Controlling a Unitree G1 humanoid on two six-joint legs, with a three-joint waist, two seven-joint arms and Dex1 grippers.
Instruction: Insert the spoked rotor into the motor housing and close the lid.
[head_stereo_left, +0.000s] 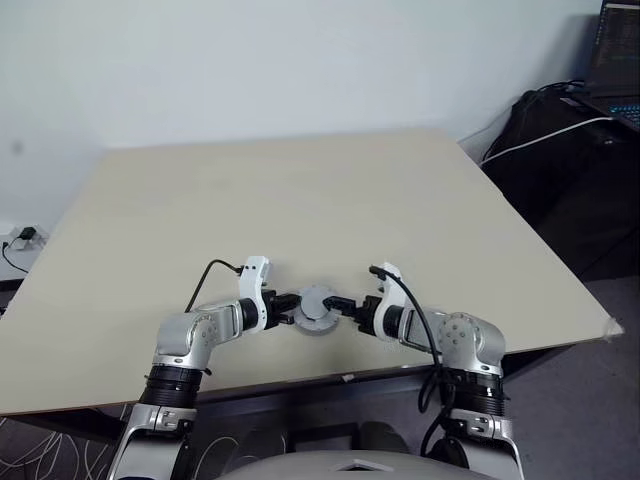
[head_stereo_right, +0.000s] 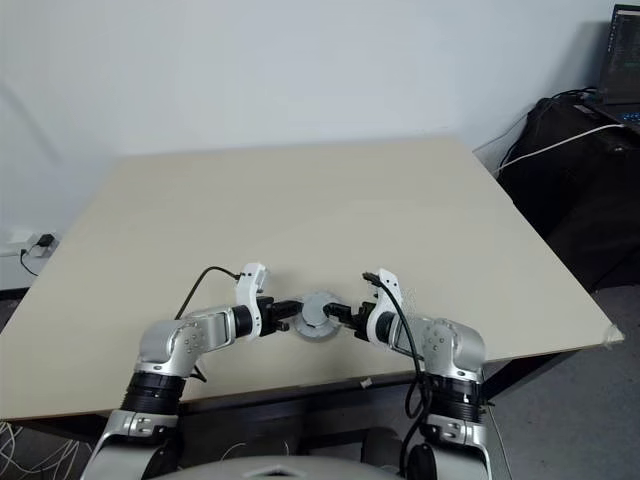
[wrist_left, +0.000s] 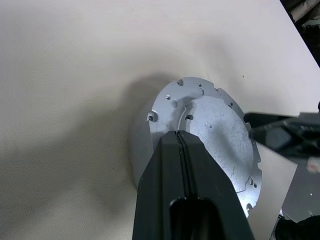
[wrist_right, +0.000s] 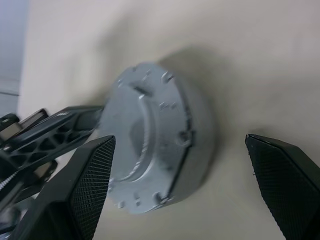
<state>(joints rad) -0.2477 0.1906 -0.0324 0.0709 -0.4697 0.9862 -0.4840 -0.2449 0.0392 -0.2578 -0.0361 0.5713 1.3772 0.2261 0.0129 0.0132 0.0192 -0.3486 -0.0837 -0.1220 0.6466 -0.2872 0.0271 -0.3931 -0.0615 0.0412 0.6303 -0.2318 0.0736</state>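
A round silver part stands on the table near its front edge, between my two grippers. Its flat top is the lid (wrist_left: 215, 122), notched at the rim with small holes, and it sits on the motor housing (wrist_right: 200, 145), whose silver side wall shows. The spoked rotor is hidden. My left gripper (head_stereo_left: 288, 306) is shut, and its joined fingertips (wrist_left: 180, 140) lie over the lid's near edge; I cannot tell if they touch it. My right gripper (wrist_right: 178, 141) is open, with one finger (wrist_right: 90, 185) at each side of the housing, apart from it.
The beige table (head_stereo_left: 300, 190) stretches far ahead and to both sides. Its front edge (head_stereo_left: 330, 378) runs just behind my wrists. Dark bags with a white cable (head_stereo_left: 560, 130) and a laptop (head_stereo_left: 620, 50) stand off the table at the right.
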